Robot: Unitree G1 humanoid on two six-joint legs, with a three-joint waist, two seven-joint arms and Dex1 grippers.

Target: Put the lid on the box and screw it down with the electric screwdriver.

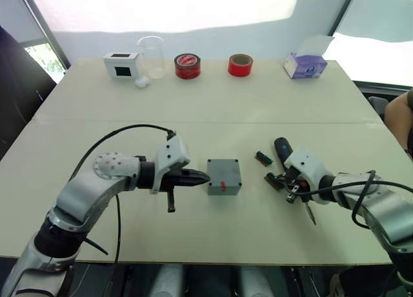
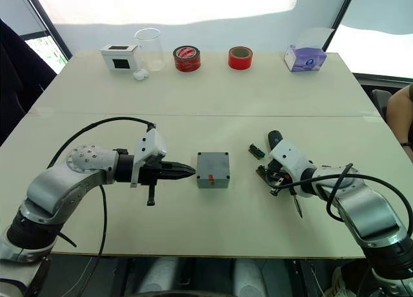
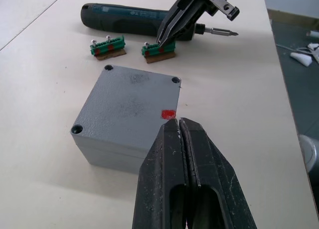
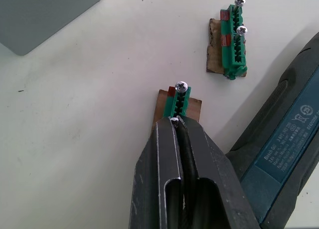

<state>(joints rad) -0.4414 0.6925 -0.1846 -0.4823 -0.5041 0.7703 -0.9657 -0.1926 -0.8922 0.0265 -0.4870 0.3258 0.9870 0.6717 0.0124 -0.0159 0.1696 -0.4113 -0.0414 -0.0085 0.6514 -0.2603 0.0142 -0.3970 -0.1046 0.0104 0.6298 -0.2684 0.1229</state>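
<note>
Lid (image 3: 132, 102) sits on box (image 1: 224, 187), frame centre. Left hand (image 3: 179, 127) pressed together; right hand (image 4: 175, 120) pinching a screw (image 4: 174, 120), electric screwdriver (image 3: 134, 21) partly hidden.

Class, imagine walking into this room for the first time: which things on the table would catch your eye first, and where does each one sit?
The grey box with its lid on sits mid-table, the left gripper shut just beside its red mark. To its right, the right gripper is shut on a screw in a green holder strip, next to the dark electric screwdriver. Two red tape rolls stand out on the far edge.
</note>
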